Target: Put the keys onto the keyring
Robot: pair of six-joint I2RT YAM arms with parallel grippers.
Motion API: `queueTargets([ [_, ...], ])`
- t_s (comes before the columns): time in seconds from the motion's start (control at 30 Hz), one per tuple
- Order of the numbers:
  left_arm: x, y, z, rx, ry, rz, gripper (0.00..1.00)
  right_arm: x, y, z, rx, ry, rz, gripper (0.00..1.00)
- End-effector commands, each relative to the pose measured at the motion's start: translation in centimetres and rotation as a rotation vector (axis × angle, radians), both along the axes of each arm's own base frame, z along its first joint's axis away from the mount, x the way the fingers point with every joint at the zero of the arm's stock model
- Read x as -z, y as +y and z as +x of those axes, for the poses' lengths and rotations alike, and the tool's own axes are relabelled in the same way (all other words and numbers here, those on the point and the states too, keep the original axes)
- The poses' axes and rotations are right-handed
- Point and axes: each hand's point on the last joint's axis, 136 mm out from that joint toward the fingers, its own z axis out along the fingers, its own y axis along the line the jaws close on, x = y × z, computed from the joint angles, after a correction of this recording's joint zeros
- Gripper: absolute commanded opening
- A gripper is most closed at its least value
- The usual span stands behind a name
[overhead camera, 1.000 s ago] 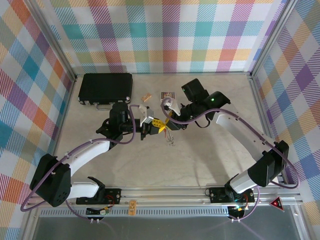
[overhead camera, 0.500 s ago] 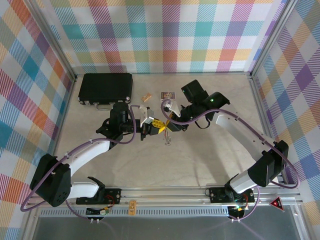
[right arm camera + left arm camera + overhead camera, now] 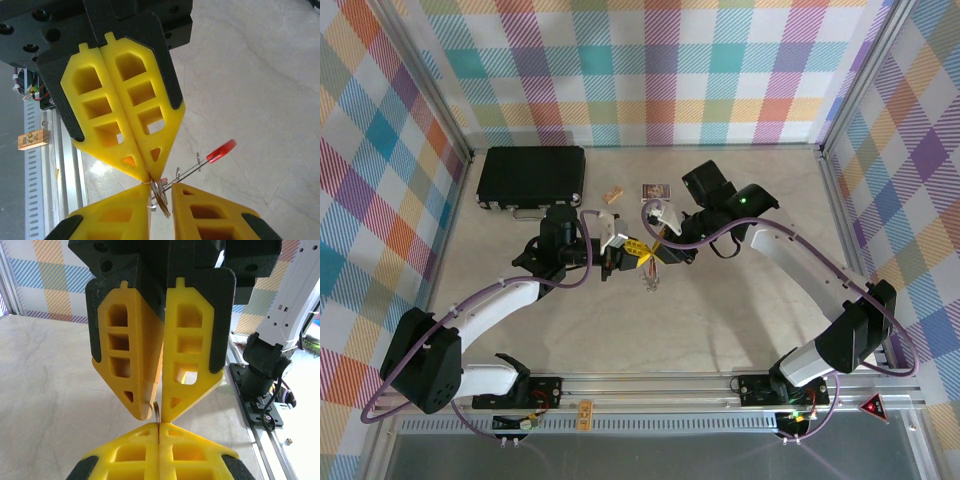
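**Desk editor:** What lies on the desk point(image 3: 740, 330), left to right?

**Photographer:** One black case point(image 3: 532, 177), one tan block point(image 3: 612, 195) and one printed card point(image 3: 655, 189), its print too small to read. Two arms meet mid-desk.

**Desk editor:** And the hands?

**Photographer:** The left hand point(image 3: 638, 252) is pinched closed on the keyring point(image 3: 159, 197). The right hand point(image 3: 657, 254) has its fingers a sliver apart around the ring's loops; whether they touch it is unclear.

**Desk editor:** What do the wrist cameras add?

**Photographer:** The left wrist shows the ring edge-on at the fingertips. The right wrist shows thin wire running out to one red piece point(image 3: 221, 150), either a key head or a sleeve. It also shows one tan tag point(image 3: 34, 139) on the rail, its lettering unreadable.
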Motion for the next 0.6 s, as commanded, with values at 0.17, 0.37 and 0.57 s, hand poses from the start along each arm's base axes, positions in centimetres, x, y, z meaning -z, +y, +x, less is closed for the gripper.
queueTargets([
  [0.17,-2.78,-0.37,-0.57,0.028,-0.085,-0.046,0.00,0.72,0.59,-0.89,-0.046,0.037,0.006,0.11],
  [0.37,-2.84,-0.38,-0.69,0.032,-0.086,-0.048,0.00,1.09,0.82,-1.15,-0.059,0.050,0.002,0.07],
  [0.57,-2.90,-0.41,-0.67,0.029,-0.089,-0.049,0.00,0.49,0.80,-1.02,-0.056,0.018,0.018,0.00],
])
